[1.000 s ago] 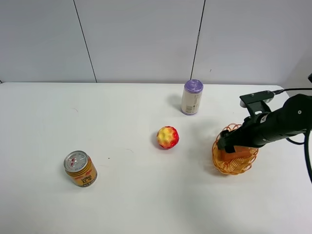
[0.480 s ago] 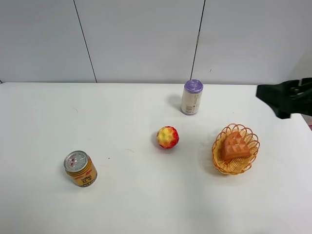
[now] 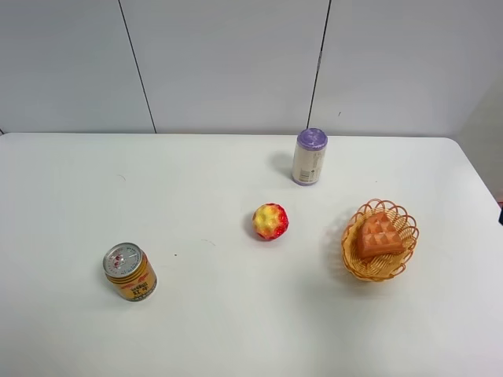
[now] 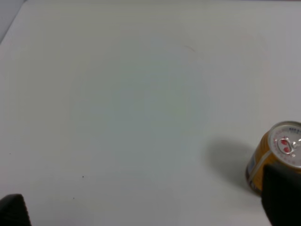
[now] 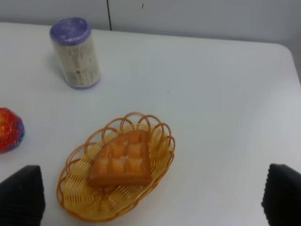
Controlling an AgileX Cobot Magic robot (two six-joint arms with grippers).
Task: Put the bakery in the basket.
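The bakery, an orange-brown waffle wedge (image 3: 380,236), lies inside the orange-yellow woven basket (image 3: 350,261) at the right of the table. In the right wrist view the waffle (image 5: 123,160) rests flat in the basket (image 5: 162,130). My right gripper (image 5: 151,197) is open and empty, held back from and above the basket, with one fingertip showing at each lower corner. My left gripper (image 4: 148,207) is open and empty over bare table, near the yellow can. Neither gripper shows in the exterior high view.
A red-and-yellow round fruit (image 3: 270,221) sits mid-table, left of the basket. A purple-lidded white canister (image 3: 310,156) stands behind it. A yellow drink can (image 3: 130,272) stands at the front left and shows in the left wrist view (image 4: 277,157).
My right arm was over the basket with the waffle; it let go, drew back to the right and left the exterior high view. The waffle stays in the basket.
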